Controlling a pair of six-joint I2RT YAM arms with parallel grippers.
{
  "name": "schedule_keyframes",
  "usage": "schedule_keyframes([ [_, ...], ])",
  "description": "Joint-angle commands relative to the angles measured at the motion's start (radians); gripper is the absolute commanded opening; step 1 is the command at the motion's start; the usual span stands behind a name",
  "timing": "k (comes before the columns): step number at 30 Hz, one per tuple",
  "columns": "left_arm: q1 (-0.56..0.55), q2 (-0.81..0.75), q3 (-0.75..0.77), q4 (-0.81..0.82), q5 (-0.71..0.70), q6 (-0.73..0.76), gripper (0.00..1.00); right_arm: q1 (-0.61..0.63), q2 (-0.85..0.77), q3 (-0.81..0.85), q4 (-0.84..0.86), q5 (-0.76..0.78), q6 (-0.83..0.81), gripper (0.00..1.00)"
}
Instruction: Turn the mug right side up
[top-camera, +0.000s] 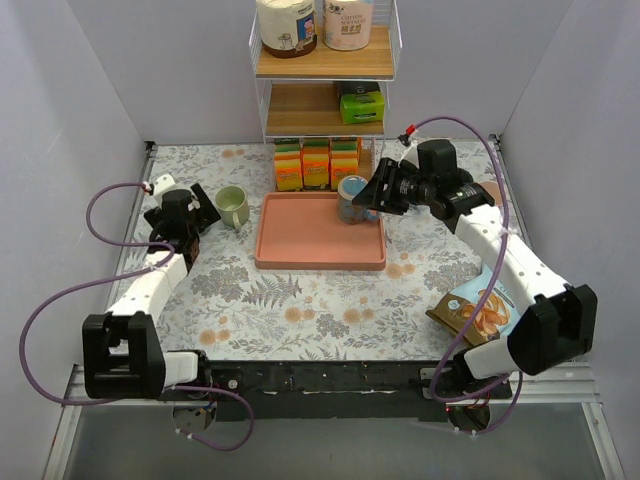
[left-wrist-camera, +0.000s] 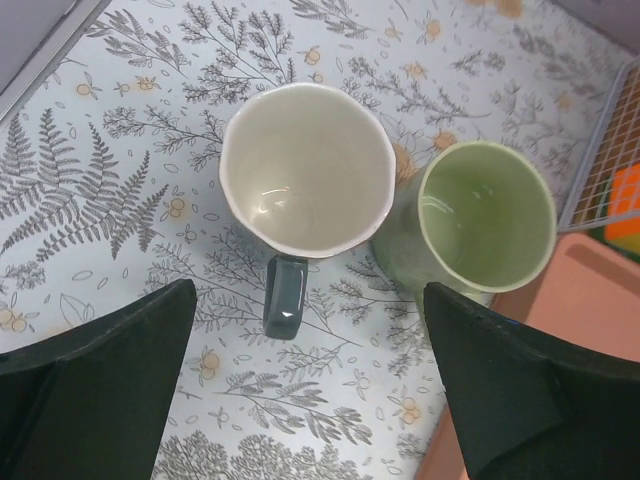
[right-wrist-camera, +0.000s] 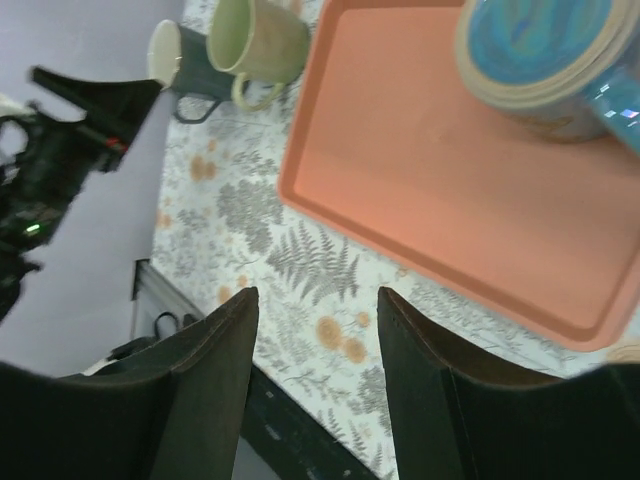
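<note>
A blue glazed mug (top-camera: 352, 197) stands on the salmon tray (top-camera: 300, 255). In the right wrist view the blue mug (right-wrist-camera: 545, 50) shows a flat blue face with a tan ring on top, seemingly its base. My right gripper (top-camera: 368, 200) is open and empty just right of it, with its fingers (right-wrist-camera: 200, 380) over the tray's right side. My left gripper (top-camera: 205, 215) is open and empty. It hovers over a dark grey mug (left-wrist-camera: 305, 170) and a green mug (left-wrist-camera: 487, 215), which stand side by side with their mouths up.
A wire shelf (top-camera: 325, 70) with tins and a green box stands at the back. A row of orange boxes (top-camera: 317, 165) sits below it. A snack bag (top-camera: 472, 310) lies front right. The tray (right-wrist-camera: 420, 190) fills the middle.
</note>
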Motion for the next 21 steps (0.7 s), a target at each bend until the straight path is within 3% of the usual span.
schedule_keyframes([
  [1, -0.002, -0.129, 0.072, -0.270, -0.073, -0.178, 0.98, -0.004, 0.109, 0.116, -0.117, 0.154, -0.184, 0.58],
  [3, -0.004, -0.184, 0.061, -0.341, -0.087, -0.276, 0.98, -0.004, 0.157, 0.141, -0.116, 0.201, -0.275, 0.57],
  [8, -0.004, -0.353, 0.040, -0.415, -0.043, -0.297, 0.98, -0.004, 0.237, 0.188, -0.090, 0.300, -0.604, 0.57],
  [11, -0.004, -0.374, 0.074, -0.464, 0.007, -0.315, 0.98, -0.002, 0.274, 0.190, -0.079, 0.441, -0.684, 0.63],
  [14, -0.004, -0.381, 0.074, -0.472, 0.076, -0.368, 0.98, -0.002, 0.269, 0.140, 0.008, 0.482, -0.726, 0.67],
  [21, -0.004, -0.382, 0.054, -0.464, 0.198, -0.406, 0.98, -0.002, 0.330, 0.123, 0.093, 0.329, -0.846, 0.66],
])
